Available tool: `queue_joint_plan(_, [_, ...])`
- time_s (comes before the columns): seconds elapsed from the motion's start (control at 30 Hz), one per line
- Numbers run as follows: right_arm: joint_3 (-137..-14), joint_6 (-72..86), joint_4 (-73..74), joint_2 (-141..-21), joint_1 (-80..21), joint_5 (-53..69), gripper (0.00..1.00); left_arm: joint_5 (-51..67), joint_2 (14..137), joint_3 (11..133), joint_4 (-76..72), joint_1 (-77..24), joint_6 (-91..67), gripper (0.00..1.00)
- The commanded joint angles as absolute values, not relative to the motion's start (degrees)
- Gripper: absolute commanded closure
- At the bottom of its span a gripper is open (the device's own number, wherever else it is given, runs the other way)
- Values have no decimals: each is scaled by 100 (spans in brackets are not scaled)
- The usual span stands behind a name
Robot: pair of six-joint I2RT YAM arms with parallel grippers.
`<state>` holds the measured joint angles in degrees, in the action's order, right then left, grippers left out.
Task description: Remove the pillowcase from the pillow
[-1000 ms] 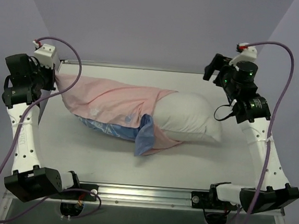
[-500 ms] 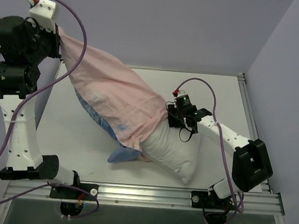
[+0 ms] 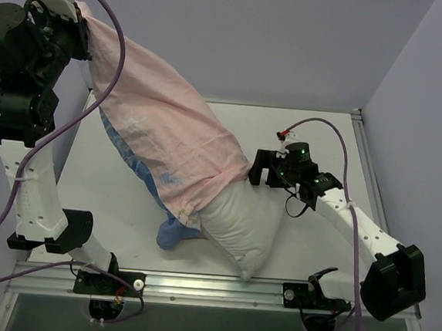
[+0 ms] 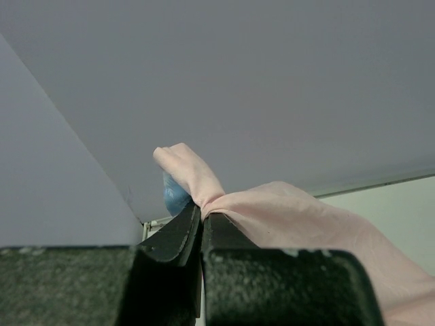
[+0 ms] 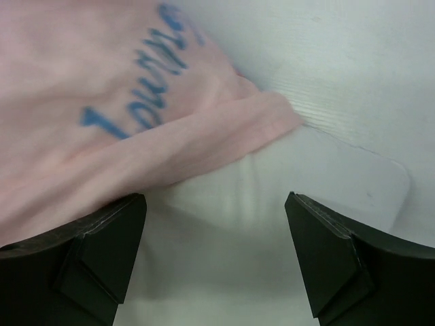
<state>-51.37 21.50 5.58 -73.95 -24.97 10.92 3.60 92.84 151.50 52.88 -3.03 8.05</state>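
Pillowcase (image 3: 170, 130) fabric is pinched in the left claw (image 4: 202, 219), whose 2 fingers are pressed together on a bunched pink corner, with a small bit of blue showing just behind the fold. That claw is raised high above the far-left corner of the counter (image 3: 324, 132). From it the sleeve hangs as a long, taut slope, running diagonally down toward the near middle of the counter. Its pale pink inside faces out over most of this length. The blue printed side shows only along the lower-left edge and in a crumpled blue end resting on the counter near the front. The pillow (image 3: 235, 225) sticks out of the sleeve's open mouth. Its lower part is bare, plump and white, with one corner pointing at the near edge, and its upper part is hidden inside the fabric. The right claw (image 3: 258, 169) sits low, just beside the hem where pink meets white. Its 2 fingers are spread wide with nothing gripped between them. The right wrist view shows the pink hem, with blue lettering showing through it, by the left finger and white pillow surface filling the gap. Whether those fingers touch the pillow cannot be told.
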Motion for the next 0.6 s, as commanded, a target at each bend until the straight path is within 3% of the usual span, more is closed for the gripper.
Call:
queue_joint_plan(0.0, [-5203,2206,88,-6786,-2706,2257,12,448,9237,15258,4553,-421,545,98])
queue_joint_plan(0.07, [-5160,2171,70,-6698,-2882,2626,8,379,9272,15293,4544,-457,562,98])
queue_joint_plan(0.3, [-4957,2320,702,-5723,-3120,2540,6,132,9334,15354,4544,-475,782,98])
queue_joint_plan(0.4, [-4905,2241,941,-5853,-3278,2356,5,132,9334,15354,4553,-475,791,98])
queue_joint_plan(0.43, [-4791,2259,819,-5975,-3339,2173,0,123,9334,15354,4544,-475,800,98])
queue_joint_plan(0.57, [-4403,2417,-629,-6704,-3427,2267,0,53,9334,15363,4509,-475,791,98])
